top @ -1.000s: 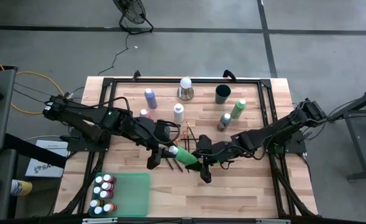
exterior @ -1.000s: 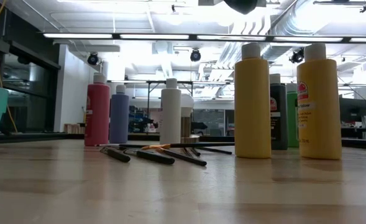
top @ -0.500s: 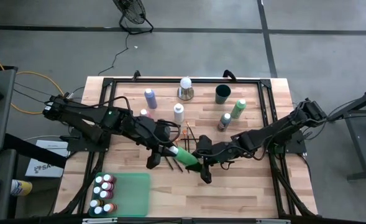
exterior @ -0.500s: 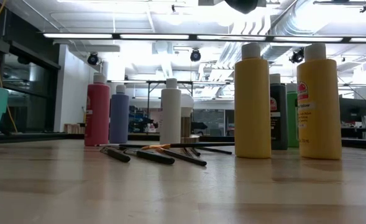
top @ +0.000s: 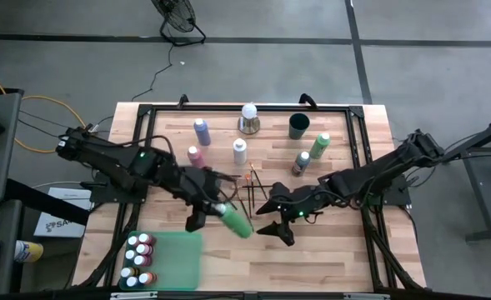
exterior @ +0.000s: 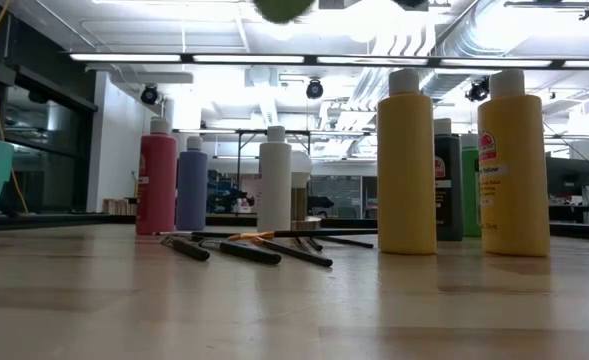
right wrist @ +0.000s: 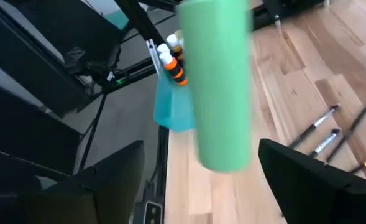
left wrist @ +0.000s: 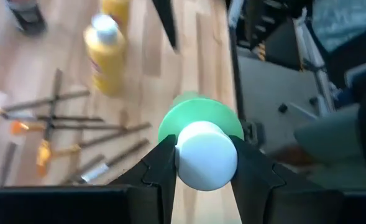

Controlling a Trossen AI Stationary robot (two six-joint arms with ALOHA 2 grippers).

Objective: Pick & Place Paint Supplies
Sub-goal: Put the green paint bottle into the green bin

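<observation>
A green paint bottle (top: 235,221) with a white cap (left wrist: 205,155) hangs above the table's middle. My left gripper (top: 215,210) is shut on it. My right gripper (top: 272,218) stands just to the right of the bottle's bottom end (right wrist: 220,81), open wide and touching nothing. Thin brushes (top: 250,182) lie flat on the wood behind them. More paint bottles stand upright on the far half: purple (top: 202,131), pink (top: 193,154), white (top: 239,150) and green (top: 320,144). Two yellow bottles (exterior: 406,160) stand close in the low view. My left gripper pinches the green bottle at its cap end (left wrist: 181,158), one finger (left wrist: 161,168) on each side of the white cap. The fingers come from the table's left, slanting down, along the bottle. The bottle is lifted clear, bottom end pointing away toward my right gripper.
A teal tray (top: 178,258) at the near left holds several small bottles (top: 137,257) along its left side. A white ball on a metal base (top: 248,117) and a dark cup (top: 299,125) stand at the far edge. Bare wood lies along the near edge right of the tray.
My right gripper has opened wide, let go of the green bottle and drawn back a little toward the table's right. My left gripper, keeping the bottle by its cap end, has carried it a short way toward the near left, toward the tray.
</observation>
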